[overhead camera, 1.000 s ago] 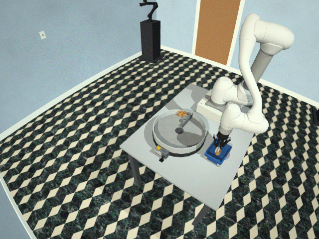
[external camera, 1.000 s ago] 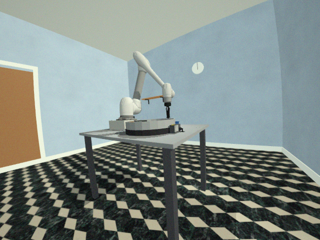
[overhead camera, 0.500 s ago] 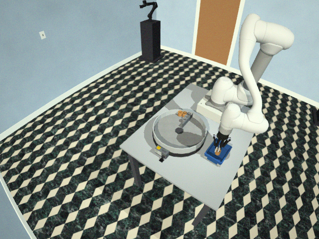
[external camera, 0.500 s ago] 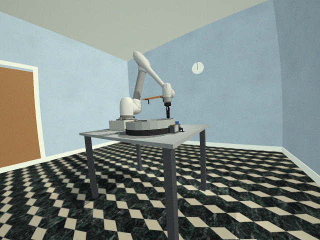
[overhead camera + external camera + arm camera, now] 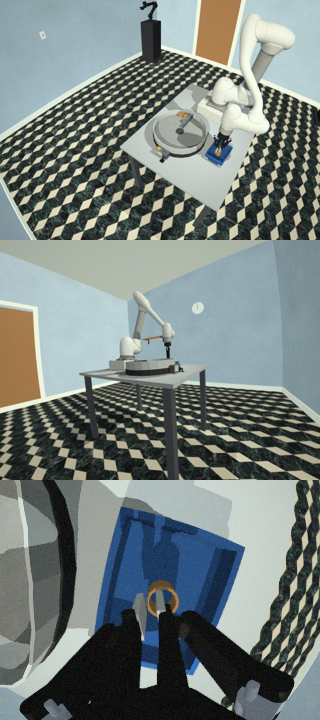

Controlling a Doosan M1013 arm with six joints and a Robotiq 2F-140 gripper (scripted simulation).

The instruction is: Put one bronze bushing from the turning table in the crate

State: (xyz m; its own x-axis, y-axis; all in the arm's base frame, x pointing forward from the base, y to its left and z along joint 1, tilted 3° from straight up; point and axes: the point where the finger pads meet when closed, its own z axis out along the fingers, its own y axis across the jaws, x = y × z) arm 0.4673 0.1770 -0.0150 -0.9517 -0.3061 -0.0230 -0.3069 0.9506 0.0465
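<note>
One bronze bushing stands upright on the floor of the blue crate [image 5: 168, 587], also seen in the top view [image 5: 218, 152]. My gripper [image 5: 151, 602] points straight down into the crate [image 5: 218, 152], right over the bushing. Its fingers stand slightly apart on either side of the bushing's left wall and do not clamp it. Two more bronze bushings [image 5: 182, 113] and grey ones [image 5: 188, 115] sit in a holder at the far rim of the turning table [image 5: 180, 133].
The crate sits on the grey table right of the turning table, near the table's right edge. A small control box [image 5: 162, 153] is at the turning table's front. The arm's white base [image 5: 209, 107] stands behind.
</note>
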